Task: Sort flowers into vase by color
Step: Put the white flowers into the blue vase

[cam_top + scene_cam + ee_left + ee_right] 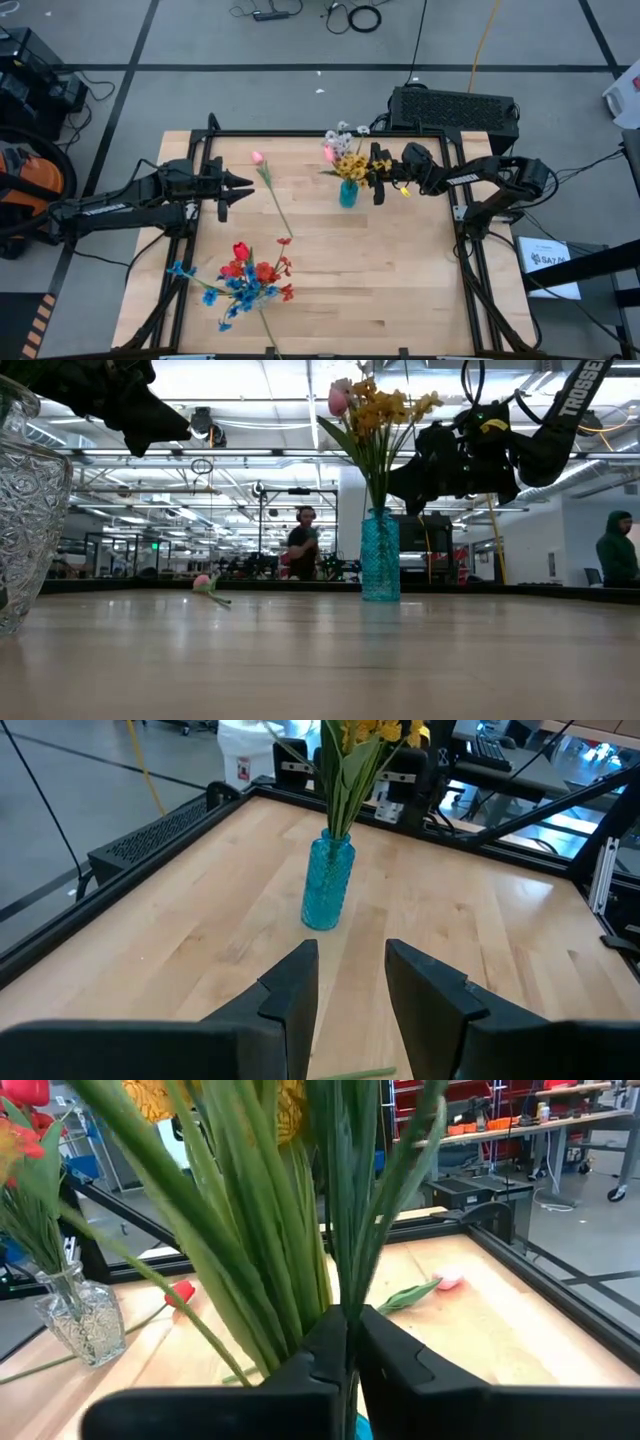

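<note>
flowers: yellow bunch (353, 166) stands in blue vase (348, 193), far side of table
right gripper (348, 1342): closed among its stems
left gripper (350, 982): jaws apart, empty, above pink tulip (258, 158)
step: seating the bunch
next: release, then fetch the tulip

**Obscured and cropped items, this moment**

Right wrist view: green stems (300, 1210) fill the foreground, blooms cut off at the frame edge; the blue vase (362, 1426) shows only as a sliver behind the right gripper (350, 1342). Low view: clear glass vase (25, 510) cropped at the edge. High view: white blooms (345, 130) too small to count. The person (302, 545) in the background is blurred.
</note>
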`<state>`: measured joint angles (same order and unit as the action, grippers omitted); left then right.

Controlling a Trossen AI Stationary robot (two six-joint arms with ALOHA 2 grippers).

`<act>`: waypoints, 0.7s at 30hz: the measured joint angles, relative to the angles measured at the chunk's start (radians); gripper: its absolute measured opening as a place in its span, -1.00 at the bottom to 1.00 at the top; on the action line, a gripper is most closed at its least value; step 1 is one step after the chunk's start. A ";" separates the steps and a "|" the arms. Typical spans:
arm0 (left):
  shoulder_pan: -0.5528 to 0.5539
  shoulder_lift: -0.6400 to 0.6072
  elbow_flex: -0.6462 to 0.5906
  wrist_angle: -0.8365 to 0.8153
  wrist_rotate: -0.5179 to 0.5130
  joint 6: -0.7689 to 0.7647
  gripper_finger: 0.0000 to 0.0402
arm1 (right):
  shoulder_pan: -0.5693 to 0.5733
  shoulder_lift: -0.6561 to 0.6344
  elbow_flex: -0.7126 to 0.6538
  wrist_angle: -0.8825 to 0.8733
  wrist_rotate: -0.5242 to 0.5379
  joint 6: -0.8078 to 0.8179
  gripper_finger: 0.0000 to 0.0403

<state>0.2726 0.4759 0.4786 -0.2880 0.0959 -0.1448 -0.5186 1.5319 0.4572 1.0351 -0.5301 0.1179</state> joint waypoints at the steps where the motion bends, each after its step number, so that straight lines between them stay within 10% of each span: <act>1: 0.000 0.000 0.000 -0.001 0.000 0.000 -0.38 | 0.000 0.000 0.000 0.000 0.000 0.001 -0.90; 21: 0.000 0.000 0.000 -0.014 0.000 0.000 -0.38 | -0.018 -0.218 0.000 -0.363 0.013 -0.059 -0.40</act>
<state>0.2726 0.4759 0.4786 -0.3019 0.0959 -0.1452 -0.5370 1.3134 0.4576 0.6723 -0.5167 0.0586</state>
